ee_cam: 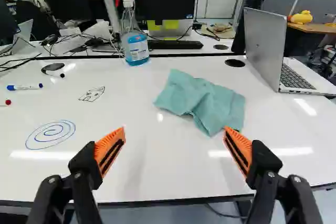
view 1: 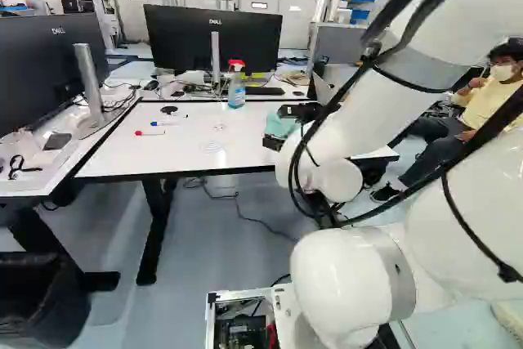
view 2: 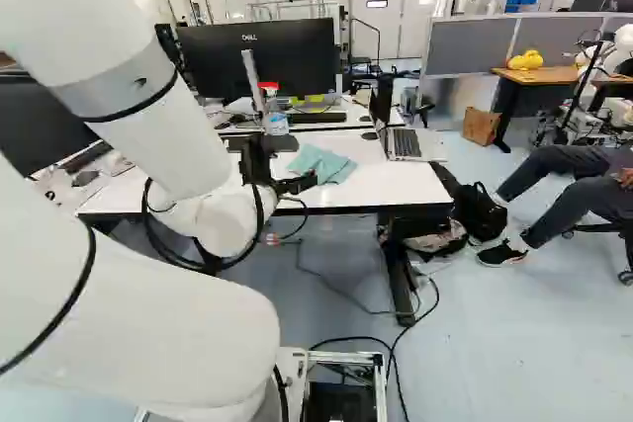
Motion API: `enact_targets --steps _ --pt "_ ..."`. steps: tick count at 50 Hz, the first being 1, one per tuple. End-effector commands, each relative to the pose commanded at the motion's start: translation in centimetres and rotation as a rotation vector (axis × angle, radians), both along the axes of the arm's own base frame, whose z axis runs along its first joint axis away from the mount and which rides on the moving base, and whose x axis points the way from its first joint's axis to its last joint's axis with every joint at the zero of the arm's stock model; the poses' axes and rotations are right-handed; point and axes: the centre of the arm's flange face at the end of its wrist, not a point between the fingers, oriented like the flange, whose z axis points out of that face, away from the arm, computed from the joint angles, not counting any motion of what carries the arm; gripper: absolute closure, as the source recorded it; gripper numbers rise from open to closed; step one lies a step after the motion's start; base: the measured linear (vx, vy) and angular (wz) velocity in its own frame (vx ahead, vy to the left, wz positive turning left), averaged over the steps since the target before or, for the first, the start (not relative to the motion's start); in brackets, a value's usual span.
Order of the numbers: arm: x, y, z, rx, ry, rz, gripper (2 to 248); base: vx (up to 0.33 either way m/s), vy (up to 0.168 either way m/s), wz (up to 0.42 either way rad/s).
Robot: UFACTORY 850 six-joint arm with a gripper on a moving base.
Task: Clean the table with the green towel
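In the right base view my gripper (view 2: 289, 162) is over the white table (view 2: 396, 177), close beside the crumpled green towel (view 2: 324, 164). The wrist view shows the gripper (ee_cam: 174, 139) open, its orange-padded fingers wide apart with nothing between them. The towel (ee_cam: 202, 103) lies ahead of the fingers, nearer the one on the laptop's side. Drawn on the tabletop (ee_cam: 157, 171) are a blue spiral (ee_cam: 51, 134) and a small dark sketch (ee_cam: 92, 94), both toward the marker side. In the left base view the arm partly hides the towel (view 1: 280, 127).
A spray bottle (ee_cam: 135, 46) stands behind the towel, near the table's far edge. An open laptop (ee_cam: 265, 51) is to one side. Blue marker (ee_cam: 24, 86) and red marker (view 1: 149, 133) lie on the other side. Monitors (view 1: 214, 38) stand beyond; a person sits right of the table.
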Motion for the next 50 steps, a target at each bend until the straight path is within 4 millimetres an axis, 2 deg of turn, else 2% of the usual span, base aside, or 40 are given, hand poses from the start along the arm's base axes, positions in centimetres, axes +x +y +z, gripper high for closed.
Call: enact_targets --steps 25,50 --pt "0.3 0.0 0.0 0.000 0.001 0.000 3 0.000 0.000 0.000" --pt "3.3 -0.1 0.4 0.000 0.013 -0.004 3 0.000 0.000 0.000"
